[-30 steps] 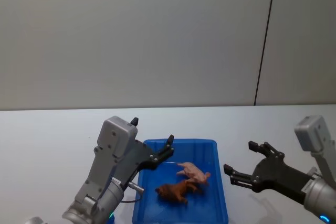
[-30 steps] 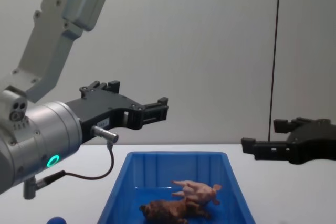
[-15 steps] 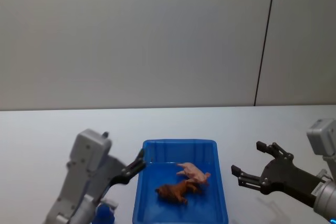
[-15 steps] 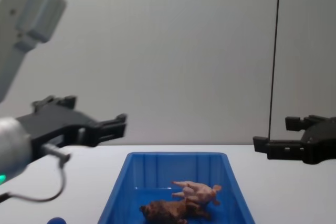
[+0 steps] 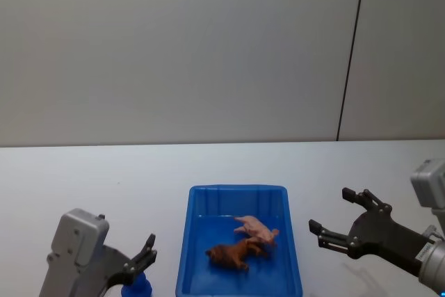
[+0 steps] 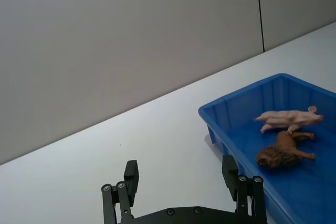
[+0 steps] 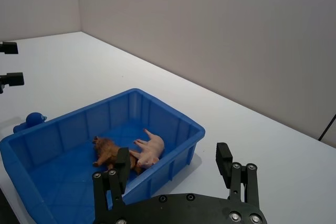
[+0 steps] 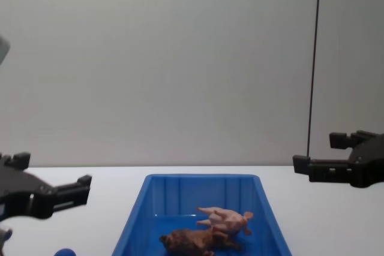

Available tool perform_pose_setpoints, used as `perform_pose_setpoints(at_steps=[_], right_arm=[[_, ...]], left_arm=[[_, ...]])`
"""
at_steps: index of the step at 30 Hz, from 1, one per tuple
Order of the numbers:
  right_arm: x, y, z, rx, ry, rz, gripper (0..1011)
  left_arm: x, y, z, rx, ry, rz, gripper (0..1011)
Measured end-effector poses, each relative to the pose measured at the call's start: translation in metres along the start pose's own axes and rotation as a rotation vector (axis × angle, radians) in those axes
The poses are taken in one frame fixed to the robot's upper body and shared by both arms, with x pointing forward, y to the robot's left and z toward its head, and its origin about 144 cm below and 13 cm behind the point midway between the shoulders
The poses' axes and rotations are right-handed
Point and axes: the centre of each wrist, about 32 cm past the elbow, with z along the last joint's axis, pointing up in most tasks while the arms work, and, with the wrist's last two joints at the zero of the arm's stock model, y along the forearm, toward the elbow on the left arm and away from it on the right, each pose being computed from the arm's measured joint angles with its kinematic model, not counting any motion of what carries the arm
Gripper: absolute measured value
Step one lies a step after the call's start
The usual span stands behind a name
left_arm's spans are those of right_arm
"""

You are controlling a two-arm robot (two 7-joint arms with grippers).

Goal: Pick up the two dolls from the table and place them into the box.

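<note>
Lion (image 5: 229, 255) and pig (image 5: 256, 227) lie side by side inside the box (image 5: 236, 188). My left jaws hang released left of it, and my right jaws hang released to its right, above the counter (image 5: 83, 172).

The left gripper (image 6: 180, 167) hangs open above the white table (image 6: 68, 177); beside it, the blue box (image 6: 237, 102) holds the pig (image 6: 287, 119) and the lion (image 6: 282, 153).

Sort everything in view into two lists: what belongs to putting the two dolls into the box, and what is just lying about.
Part of the job:
brown lion and pink pig, both lying in the blue box; white table; left gripper and right gripper, both open.

Just lying about:
small blue toy, left of the box.
</note>
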Motion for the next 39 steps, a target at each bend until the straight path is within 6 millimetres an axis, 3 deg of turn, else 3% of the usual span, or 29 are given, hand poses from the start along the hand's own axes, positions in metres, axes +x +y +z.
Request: perform_pose_setpoints(at_steps=[13, 39], right_arm=[[0.000, -0.001, 0.000, 0.002, -0.001, 0.000, 1001], [0.000, -0.002, 0.000, 0.002, -0.002, 0.000, 1001]], left_arm=[[0.004, 0.005, -0.025, 0.030, 0.039, -0.047, 1003], [0.005, -0.015, -0.081, 0.084, 0.125, -0.137, 1003]])
